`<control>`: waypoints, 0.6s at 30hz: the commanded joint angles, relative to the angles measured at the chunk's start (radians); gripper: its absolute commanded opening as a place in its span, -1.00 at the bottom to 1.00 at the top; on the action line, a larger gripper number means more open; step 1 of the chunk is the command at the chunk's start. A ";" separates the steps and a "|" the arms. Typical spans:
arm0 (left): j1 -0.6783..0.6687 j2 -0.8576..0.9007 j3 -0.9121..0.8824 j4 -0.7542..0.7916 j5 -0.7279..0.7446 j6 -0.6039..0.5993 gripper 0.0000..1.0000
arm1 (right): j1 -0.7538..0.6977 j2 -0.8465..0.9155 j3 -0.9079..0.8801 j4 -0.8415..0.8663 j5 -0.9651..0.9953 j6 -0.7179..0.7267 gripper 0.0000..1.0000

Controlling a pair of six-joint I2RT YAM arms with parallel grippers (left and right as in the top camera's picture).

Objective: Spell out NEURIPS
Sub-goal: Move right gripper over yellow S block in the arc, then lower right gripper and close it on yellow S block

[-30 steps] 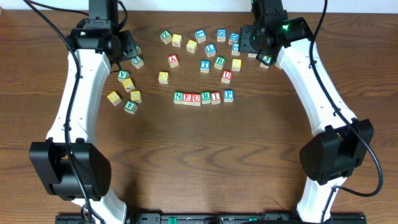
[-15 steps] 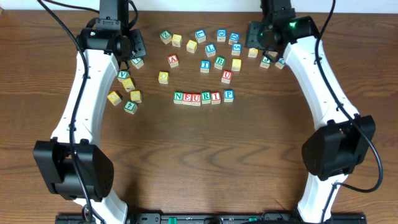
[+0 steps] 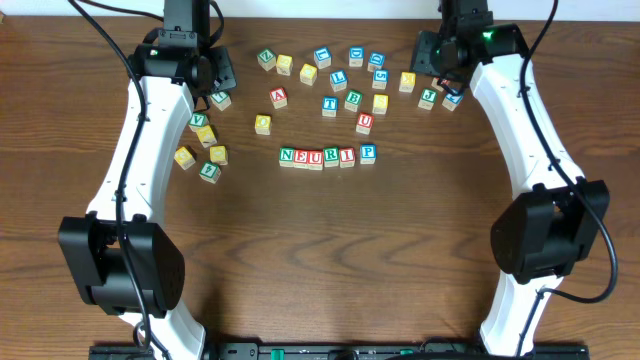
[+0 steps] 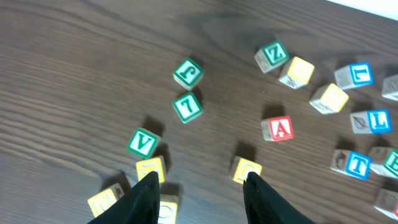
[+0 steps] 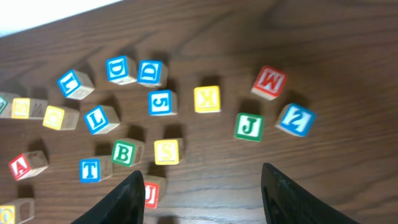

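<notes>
While both pincers hang released with nothing between their fingers, the left pincer (image 4: 200,177) over the far-left cubes and the right pincer (image 5: 201,173) over the far-right ones, every cube lies directly on the bare desk (image 3: 320,250).

You have six cubes set in a row at mid-desk. Green N (image 3: 287,155), red E (image 3: 301,156), red U (image 3: 316,157), green R (image 3: 331,157) and red I (image 3: 346,156) touch side by side. Blue P (image 3: 368,153) sits just beside the I, a sliver apart and slightly farther back. That counts as two green, three red and one blue.

The yellow S (image 5: 166,151) lies loose behind the row, just beside a green B (image 5: 126,152). Between the S and the row sits one spare U (image 3: 364,122), also red.

Near the left pincer you can count three green cubes in a loose string, the nearest a V (image 4: 143,142), and one red A (image 4: 277,129) off to the side.
</notes>
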 commanded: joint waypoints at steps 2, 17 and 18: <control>0.016 0.013 0.013 0.003 -0.068 -0.004 -0.14 | 0.026 0.062 0.011 -0.001 -0.057 0.018 0.08; 0.099 0.013 0.013 -0.010 -0.068 -0.004 -0.13 | 0.081 0.212 0.011 0.100 -0.057 -0.002 0.10; 0.099 0.013 0.013 -0.014 -0.068 -0.004 -0.13 | 0.082 0.222 0.011 0.103 -0.057 -0.002 0.10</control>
